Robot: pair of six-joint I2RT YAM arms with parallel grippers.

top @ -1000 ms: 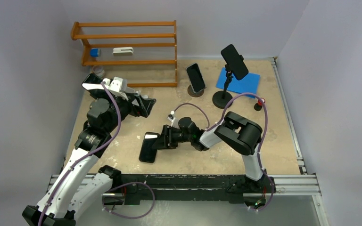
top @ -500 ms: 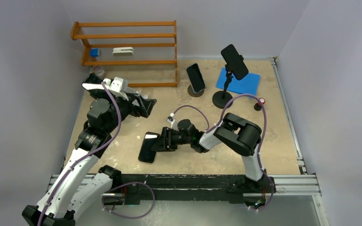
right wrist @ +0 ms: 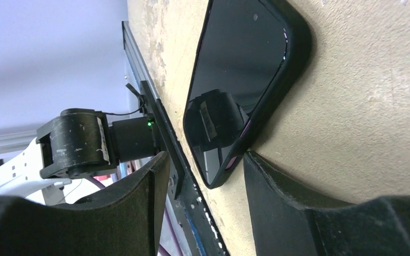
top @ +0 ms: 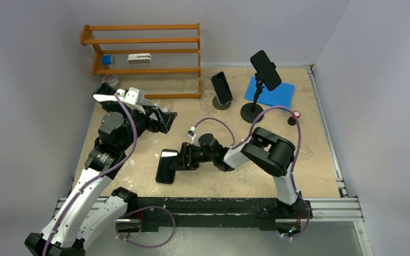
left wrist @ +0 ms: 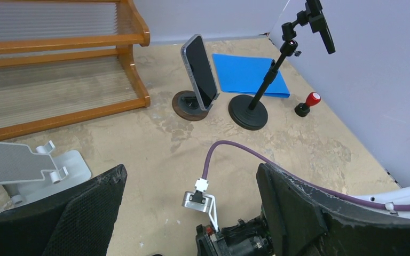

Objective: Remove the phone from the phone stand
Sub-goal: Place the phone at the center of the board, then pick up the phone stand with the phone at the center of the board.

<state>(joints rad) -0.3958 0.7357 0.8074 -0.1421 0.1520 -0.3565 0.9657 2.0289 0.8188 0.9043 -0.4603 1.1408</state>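
- We see the phone [top: 165, 167] lying flat on the table [top: 312, 160], well in front of the shelf [top: 141, 58] and near the arms' bases. It sits on no stand.
- The right gripper [top: 178, 159] reaches low across the table, farther from the shelf than the left one. Its jaws are partly open around the phone's near edge.
- In the right wrist view one finger [right wrist: 299, 213] touches that edge at table level. The other stands clear of the screen with a gap between, so we read this as no pinch.
- The left gripper [left wrist: 190, 170] hangs in front of the shelf, jaws spread wide with nothing between them.
- An empty white stand [left wrist: 29, 164] sits just in front of the shelf, below that gripper.
- Two other phones, to the right of the shelf, rest on their own stands.
- We judge the lift-off done and the step in hand to be the set-down and release.
- Next, we think the right jaws should widen a little. The arm should then back away from the phone, lifting slightly so the touching finger does not drag it.
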